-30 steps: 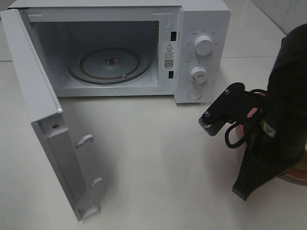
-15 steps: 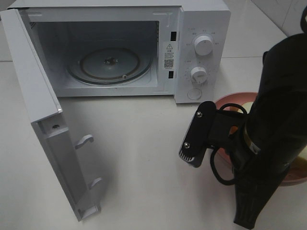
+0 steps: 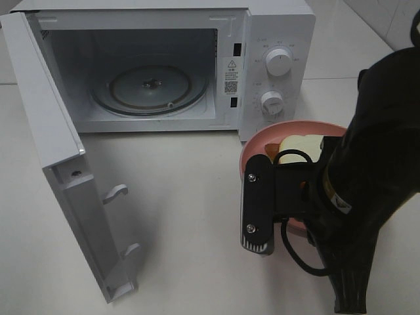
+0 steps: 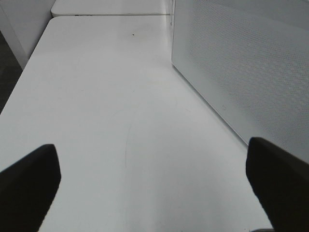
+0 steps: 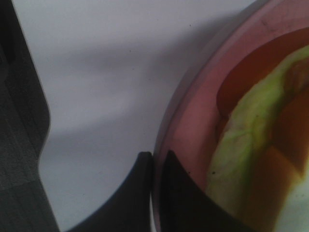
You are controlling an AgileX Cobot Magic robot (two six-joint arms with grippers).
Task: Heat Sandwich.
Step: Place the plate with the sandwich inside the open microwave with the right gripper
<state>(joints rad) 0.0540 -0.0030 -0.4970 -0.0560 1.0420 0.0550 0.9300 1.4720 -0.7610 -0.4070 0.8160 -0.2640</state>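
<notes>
The sandwich, pale bread over green lettuce and red filling, lies on a round pink plate. The plate hangs just in front of the microwave's control panel. My right gripper is shut on the plate's rim; in the exterior high view the black right arm covers the grip and half the plate. The microwave stands open, its glass turntable bare. My left gripper is open over bare table beside the microwave's side wall, holding nothing.
The microwave door swings out to the left toward the table's front, latch hooks facing inward. Two knobs sit on the panel at the right. White tabletop lies between the door and the plate.
The right arm has carried the plate and sandwich leftward and toward the microwave front; more of the plate shows now. The left gripper and the door have not moved.
</notes>
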